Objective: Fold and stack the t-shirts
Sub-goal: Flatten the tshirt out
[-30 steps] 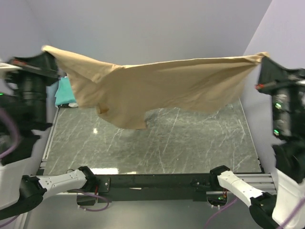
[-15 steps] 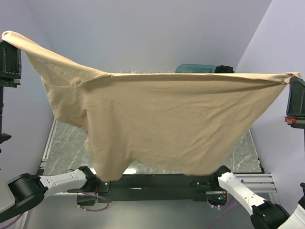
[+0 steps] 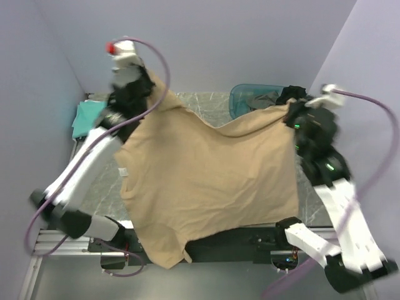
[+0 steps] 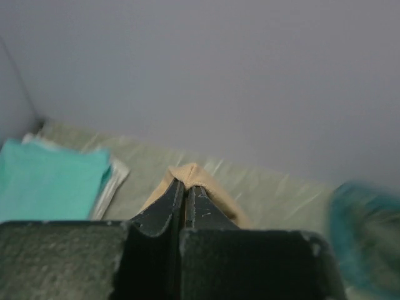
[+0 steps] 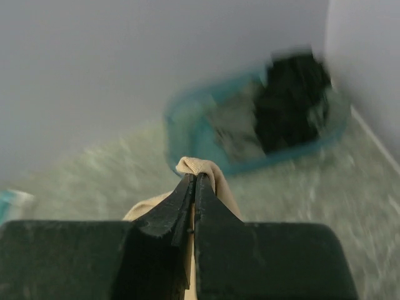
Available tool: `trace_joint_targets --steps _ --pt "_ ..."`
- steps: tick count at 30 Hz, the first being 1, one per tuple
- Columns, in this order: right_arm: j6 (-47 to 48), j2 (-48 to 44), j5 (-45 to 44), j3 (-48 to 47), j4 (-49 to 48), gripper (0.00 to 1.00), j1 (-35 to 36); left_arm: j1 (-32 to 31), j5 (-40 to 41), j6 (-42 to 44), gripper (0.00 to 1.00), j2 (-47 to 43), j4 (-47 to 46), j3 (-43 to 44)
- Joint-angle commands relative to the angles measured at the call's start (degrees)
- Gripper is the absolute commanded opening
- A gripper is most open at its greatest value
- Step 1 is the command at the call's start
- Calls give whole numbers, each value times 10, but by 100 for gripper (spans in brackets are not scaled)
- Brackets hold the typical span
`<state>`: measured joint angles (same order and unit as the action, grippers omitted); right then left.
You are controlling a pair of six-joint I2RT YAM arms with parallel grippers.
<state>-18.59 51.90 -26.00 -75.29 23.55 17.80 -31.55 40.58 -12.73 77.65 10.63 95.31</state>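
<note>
1. Hanging past the near edge of the table (image 3: 94, 190), one corner of the tan t-shirt (image 3: 206, 181) covers part of the arms' base rail (image 3: 250, 240).
2. Over the middle of the table, the body of the shirt is spread wide with light wrinkles. A small white neck label (image 3: 123, 170) shows at its left edge.
3. Toward the far left of the table, the left gripper (image 4: 185, 184) has its fingers pressed together on a bunched fold of the tan cloth.
4. Toward the far right of the table, the right gripper (image 5: 194, 178) is likewise clamped tight on a tan fold.
5. At the far-left corner of the table, a folded teal t-shirt (image 3: 86, 117) lies on a white one (image 4: 115, 175).
6. At the far-right corner of the table, a teal bin (image 3: 247, 95) holds dark garments (image 3: 292, 94).
</note>
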Motion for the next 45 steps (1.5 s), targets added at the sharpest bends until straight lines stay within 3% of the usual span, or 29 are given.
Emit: trace_joint_targets --steps 1,4,6,10,14,21,26,29,34,35,37,38,39,43,44,45 --pt "-65 63 -13 96 -54 0 -32 54 -95 -70 1 78 -26 -94" --pt "-97 142 59 170 -118 0 -68 64 -134 -72 1 150 -126 -170" --pt "-102 214 86 189 -155 0 -80 77 -168 -91 1 194 -125 -167" --pt "-86 341 111 143 -153 0 -100 90 -178 -99 1 312 -108 -120" --pt "-80 439 109 86 -138 0 -102 103 -175 -106 1 367 -94 -88" --pt "-80 468 96 64 -126 0 -105 120 -173 -124 1 372 -97 -95" --pt "-106 478 82 34 -70 0 -109 135 -112 -151 1 349 -85 -100" --pt "-111 488 120 30 -63 3 -108 150 -96 -157 1 347 -72 -93" --pt "-106 483 184 50 -93 21 -107 170 -78 -154 1 367 -45 -64" --pt "-102 482 193 51 -99 37 -107 177 -75 -158 1 371 -38 -48" --pt "-90 473 219 53 -103 55 -107 184 -74 -164 4 388 -5 -29" --pt "-90 469 223 55 -98 78 -107 191 -73 -177 4 392 7 -9" --pt "-87 463 227 59 -97 84 -107 193 -74 -182 6 396 17 -4" --pt "-87 406 235 109 -90 86 -108 201 -95 -190 56 380 19 -13" --pt "-88 396 235 121 -87 87 -107 201 -102 -189 82 374 12 -24" --pt "-90 386 236 131 -84 87 -108 201 -119 -191 93 362 10 -30"
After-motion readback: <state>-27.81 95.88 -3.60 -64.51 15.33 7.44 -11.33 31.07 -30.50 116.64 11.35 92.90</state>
